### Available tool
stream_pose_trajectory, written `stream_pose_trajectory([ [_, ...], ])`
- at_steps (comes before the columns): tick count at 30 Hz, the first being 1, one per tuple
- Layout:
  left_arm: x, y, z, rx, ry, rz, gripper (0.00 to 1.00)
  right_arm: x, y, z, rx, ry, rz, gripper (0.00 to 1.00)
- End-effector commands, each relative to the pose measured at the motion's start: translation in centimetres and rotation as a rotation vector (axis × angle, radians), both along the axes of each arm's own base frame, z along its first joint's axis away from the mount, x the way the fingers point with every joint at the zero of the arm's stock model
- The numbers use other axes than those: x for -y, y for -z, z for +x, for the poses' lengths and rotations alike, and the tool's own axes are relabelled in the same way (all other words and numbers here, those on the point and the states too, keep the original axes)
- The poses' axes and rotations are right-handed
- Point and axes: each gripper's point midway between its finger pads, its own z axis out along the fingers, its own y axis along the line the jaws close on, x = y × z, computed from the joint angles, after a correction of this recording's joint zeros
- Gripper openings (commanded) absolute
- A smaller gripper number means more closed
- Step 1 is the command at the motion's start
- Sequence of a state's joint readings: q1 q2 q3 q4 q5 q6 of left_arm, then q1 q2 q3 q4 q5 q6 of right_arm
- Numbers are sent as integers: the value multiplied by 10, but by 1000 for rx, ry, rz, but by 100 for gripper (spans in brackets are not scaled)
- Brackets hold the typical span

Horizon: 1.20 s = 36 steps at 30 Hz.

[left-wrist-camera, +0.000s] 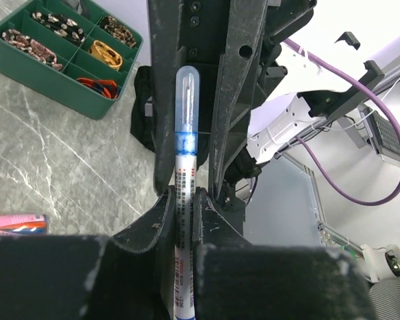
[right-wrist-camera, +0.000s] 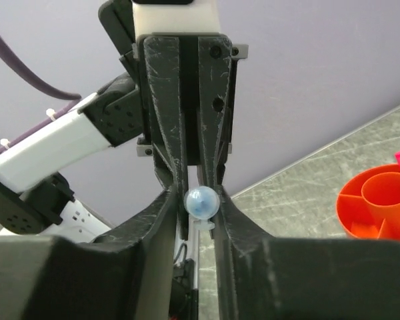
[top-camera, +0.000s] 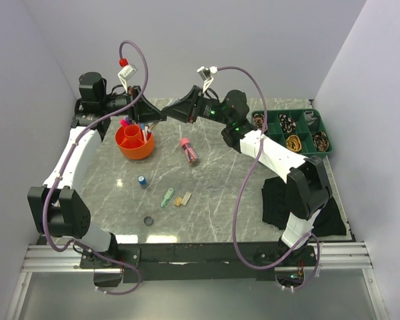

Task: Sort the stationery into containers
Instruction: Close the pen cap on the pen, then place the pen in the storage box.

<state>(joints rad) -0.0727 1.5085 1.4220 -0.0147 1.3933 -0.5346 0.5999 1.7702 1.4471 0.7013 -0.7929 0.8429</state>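
A thin white pen (left-wrist-camera: 185, 153) with a clear blue cap hangs in the air above the round orange pot (top-camera: 135, 141). My left gripper (left-wrist-camera: 185, 200) is shut on its printed barrel. My right gripper (right-wrist-camera: 201, 200) faces it from the other side, and both of its fingers are closing on the rounded cap end (right-wrist-camera: 202, 201). Markers (top-camera: 130, 123) stand in the pot's back sections. On the table lie a pink tube (top-camera: 189, 151), a small blue cylinder (top-camera: 142, 181), a green clip (top-camera: 167, 197) and a yellow eraser (top-camera: 183, 199).
A green divided tray (top-camera: 293, 130) of coiled bands stands at the back right. A black cloth (top-camera: 280, 200) lies by the right arm's base. A small black ring (top-camera: 148, 221) sits near the front edge.
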Motion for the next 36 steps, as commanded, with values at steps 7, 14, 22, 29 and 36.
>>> stream_pose_trajectory([
  [7,-8,-25,3,110,-38,-11,1,2,-16,-2,30,17,39,5],
  [14,-7,-19,3,87,-49,-13,1,0,-22,2,46,22,45,13],
  [22,-7,-18,5,72,-58,-16,2,-2,-29,5,52,23,66,4],
  [29,-11,-14,15,60,-130,-7,48,-3,-35,12,146,60,24,0],
  [36,-57,-8,31,55,-261,24,99,-5,-30,26,273,112,-87,0],
])
